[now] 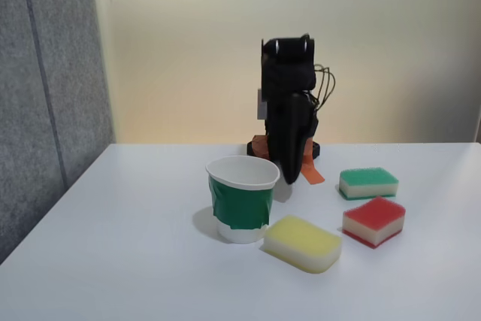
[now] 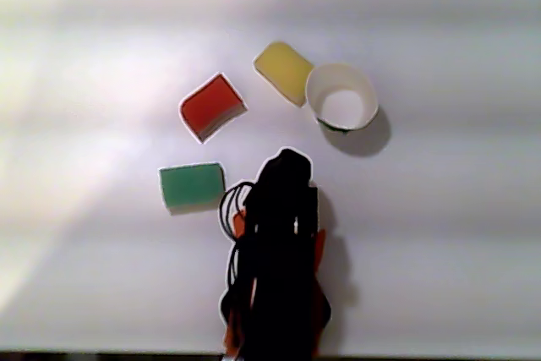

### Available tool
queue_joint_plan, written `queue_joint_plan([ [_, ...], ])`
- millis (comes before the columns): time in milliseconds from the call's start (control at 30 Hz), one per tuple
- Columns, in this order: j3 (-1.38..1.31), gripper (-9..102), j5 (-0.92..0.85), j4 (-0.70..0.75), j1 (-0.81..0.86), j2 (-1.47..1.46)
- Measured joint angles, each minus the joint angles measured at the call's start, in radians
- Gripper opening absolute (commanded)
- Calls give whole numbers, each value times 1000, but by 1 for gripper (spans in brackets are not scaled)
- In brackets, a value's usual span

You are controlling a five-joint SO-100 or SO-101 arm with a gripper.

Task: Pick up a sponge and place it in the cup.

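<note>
The sponge (image 1: 373,221) with a red top and white middle lies at the front right of the white table, and in the other view it (image 2: 212,106) lies upper left of the arm. The cup (image 1: 240,204), white paper with a dark green band, stands upright and empty left of centre; from above its rim (image 2: 309,95) sits at the upper right. My black gripper (image 1: 291,177) hangs tip-down just behind the cup, folded against the arm, with no gap showing between its fingers and nothing held. From above, the gripper (image 2: 287,158) points toward the space between sponge and cup.
A yellow sponge (image 1: 302,243) lies right in front of the cup, touching or nearly touching it (image 2: 284,71). A green-topped sponge (image 1: 368,183) lies behind the red one (image 2: 192,185). A grey panel (image 1: 45,73) stands along the table's left side.
</note>
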Motion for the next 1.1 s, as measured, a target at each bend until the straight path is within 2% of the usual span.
queue_joint_plan([
  [133,-156,0,40,69,-49,-181],
  [367,-414,0,-61,114,-49,-495],
  [667,-838,0,-123,259,-86,-828],
  [900,-1069,0,-104,253,-190,-1075],
  [1100,-1177,0,-94,190,-287,-1252],
])
